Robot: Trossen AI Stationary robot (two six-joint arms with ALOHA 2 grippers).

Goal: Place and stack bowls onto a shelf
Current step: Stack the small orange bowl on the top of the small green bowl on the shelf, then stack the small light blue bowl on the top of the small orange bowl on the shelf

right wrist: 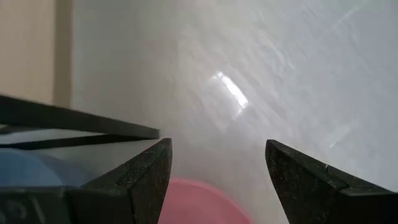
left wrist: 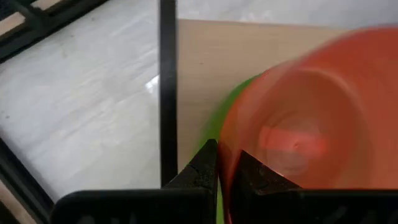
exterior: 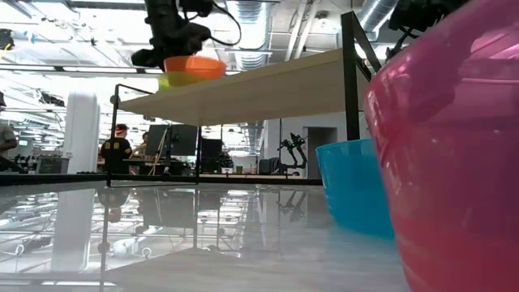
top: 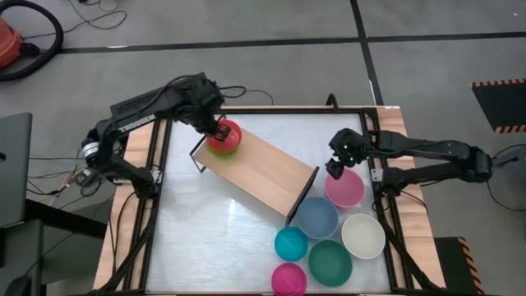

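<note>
The light-wood shelf stands slanted across the white table. At its far left end a red-pink bowl sits nested in a lime green bowl. My left gripper is shut on the red-pink bowl's rim, and the lime green bowl shows under it. My right gripper is open and empty just above the larger pink bowl, whose rim shows between its fingers.
By the shelf's right end stand a grey-blue bowl, a cream-white bowl, a teal bowl, a dark green bowl and a magenta bowl. The shelf's black end leg is next to the left gripper.
</note>
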